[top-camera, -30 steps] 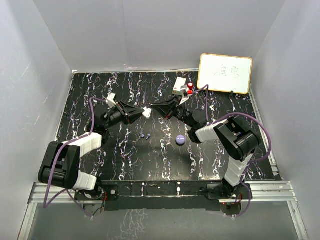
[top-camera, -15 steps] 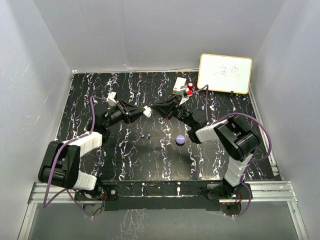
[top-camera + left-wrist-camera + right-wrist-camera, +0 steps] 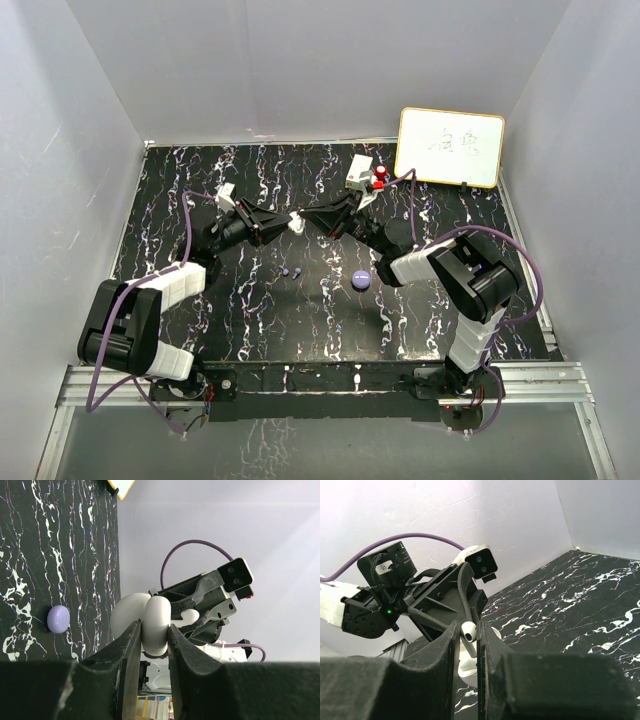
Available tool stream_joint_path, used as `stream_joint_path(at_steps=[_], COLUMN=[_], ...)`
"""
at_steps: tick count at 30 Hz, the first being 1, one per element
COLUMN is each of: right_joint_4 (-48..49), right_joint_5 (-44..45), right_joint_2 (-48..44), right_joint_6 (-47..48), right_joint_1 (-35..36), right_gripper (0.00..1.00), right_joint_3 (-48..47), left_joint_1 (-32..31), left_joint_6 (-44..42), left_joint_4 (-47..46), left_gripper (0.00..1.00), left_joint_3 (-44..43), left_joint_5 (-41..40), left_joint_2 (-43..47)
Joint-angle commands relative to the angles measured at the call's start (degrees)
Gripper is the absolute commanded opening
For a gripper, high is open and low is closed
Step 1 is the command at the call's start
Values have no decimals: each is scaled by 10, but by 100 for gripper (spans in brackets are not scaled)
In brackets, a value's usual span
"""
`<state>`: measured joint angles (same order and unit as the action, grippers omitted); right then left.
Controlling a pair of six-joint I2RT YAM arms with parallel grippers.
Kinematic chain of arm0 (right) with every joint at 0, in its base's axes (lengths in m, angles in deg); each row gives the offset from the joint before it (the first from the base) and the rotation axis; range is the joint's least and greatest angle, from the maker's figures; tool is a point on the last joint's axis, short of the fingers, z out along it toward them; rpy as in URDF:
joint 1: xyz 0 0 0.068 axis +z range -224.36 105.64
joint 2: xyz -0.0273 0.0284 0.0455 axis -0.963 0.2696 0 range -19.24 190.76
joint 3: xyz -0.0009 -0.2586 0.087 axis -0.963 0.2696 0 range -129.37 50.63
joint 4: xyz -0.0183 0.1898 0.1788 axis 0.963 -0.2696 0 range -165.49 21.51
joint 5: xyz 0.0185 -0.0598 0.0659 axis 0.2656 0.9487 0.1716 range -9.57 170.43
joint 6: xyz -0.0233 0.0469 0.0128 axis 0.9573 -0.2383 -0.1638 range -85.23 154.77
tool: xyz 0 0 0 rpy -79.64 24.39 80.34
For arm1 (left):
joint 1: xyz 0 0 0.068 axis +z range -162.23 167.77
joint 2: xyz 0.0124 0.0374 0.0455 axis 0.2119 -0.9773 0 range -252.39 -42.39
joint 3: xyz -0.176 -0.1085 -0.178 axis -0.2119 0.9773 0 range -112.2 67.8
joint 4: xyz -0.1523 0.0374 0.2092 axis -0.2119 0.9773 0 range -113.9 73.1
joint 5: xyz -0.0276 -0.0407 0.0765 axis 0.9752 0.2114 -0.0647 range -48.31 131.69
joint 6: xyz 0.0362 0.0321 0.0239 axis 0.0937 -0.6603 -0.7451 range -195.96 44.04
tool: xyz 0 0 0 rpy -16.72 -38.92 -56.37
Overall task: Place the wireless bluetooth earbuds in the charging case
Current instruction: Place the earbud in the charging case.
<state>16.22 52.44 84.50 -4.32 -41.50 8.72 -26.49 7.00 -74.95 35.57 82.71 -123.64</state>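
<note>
The white case (image 3: pixel 131 616) was held clamped between the fingers of the left gripper (image 3: pixel 152 632), raised off the table (image 3: pixel 200 180). A white earbud (image 3: pixel 468 628) was gripped between the closed fingers of the right gripper (image 3: pixel 468 635), tip to tip with the left fingers and right against the case. A purple case (image 3: pixel 361 281) and small purple earbuds (image 3: pixel 290 271) were noted on the table below the fingers, apart from both grippers.
</note>
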Motion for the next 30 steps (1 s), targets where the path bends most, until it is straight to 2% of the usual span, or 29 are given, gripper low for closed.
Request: stream_joint_path(at_steps=[1,30], right_joint_4=[193,194], right_joint_5=[-4,-2], right_joint_2=[-19,-7], right_joint_6=[9,14], right_joint_1=[3,2], right_gripper=[0,0], right_joint_3=[-21,-17], left_joint_1=[-5,-5], left_joint_6=[0,-1], left_joint_4=[-22,-15], left_gripper=[0,0], left_joint_3=[-23,-28], left_joint_5=[2,5], left_joint_2=[8,25])
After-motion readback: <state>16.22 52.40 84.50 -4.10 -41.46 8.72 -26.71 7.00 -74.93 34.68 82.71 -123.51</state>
